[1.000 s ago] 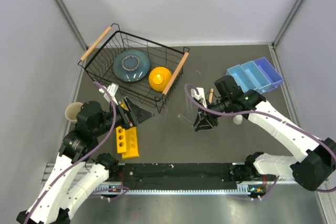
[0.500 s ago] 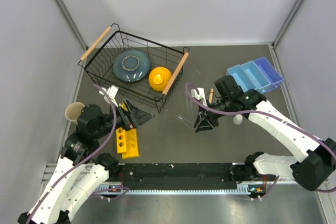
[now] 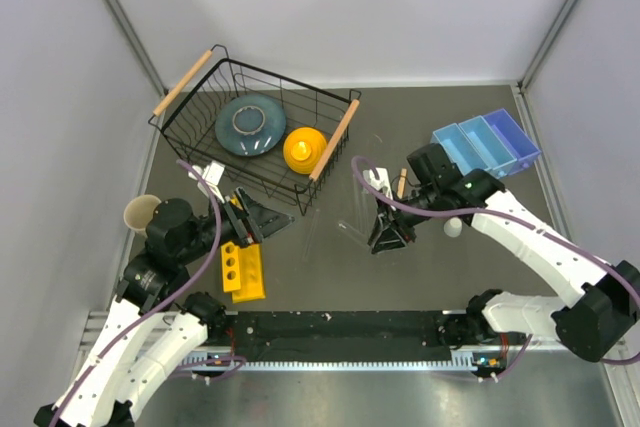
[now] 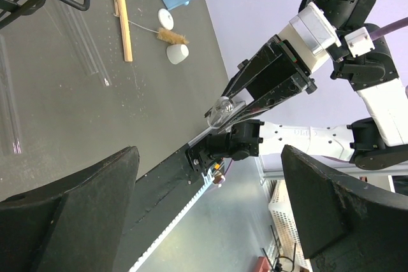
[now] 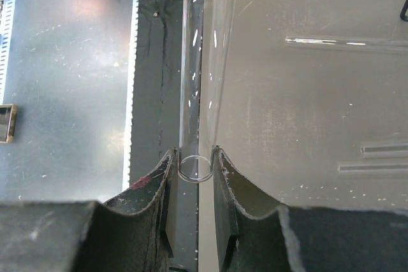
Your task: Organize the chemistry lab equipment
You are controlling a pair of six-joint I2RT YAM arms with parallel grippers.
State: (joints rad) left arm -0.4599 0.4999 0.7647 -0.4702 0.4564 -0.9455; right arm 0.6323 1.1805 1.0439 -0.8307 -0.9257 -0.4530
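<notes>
While the right gripper [image 5: 194,160] clamps a glass tube [image 5: 205,62], the left gripper [image 4: 208,151] gapes.
Beyond the left gripper, the basket [image 3: 183,81] holds a plate [image 3: 250,125] and a dome [image 3: 305,149].

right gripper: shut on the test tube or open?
Shut on it. Right wrist view: both fingers of the right gripper pinch the open end of the clear test tube; its rounded end points away.

One glass tube [image 5: 205,74] sits between the fingers of the right end effector [image 5: 193,165], and at least two more tubes [image 5: 331,42] lie on the counter [image 3: 330,282] beyond it. Near that end effector lie one wooden stick [image 4: 121,14], one brown brush [image 4: 173,36] and two white round pieces [image 4: 178,53]. One wire basket [image 3: 290,82] holds one plate [image 3: 250,125] and one yellow dome [image 3: 305,149]. There are also three blue bins [image 3: 485,142], one yellow rack [image 3: 243,270] and one paper cup [image 3: 138,213].
</notes>
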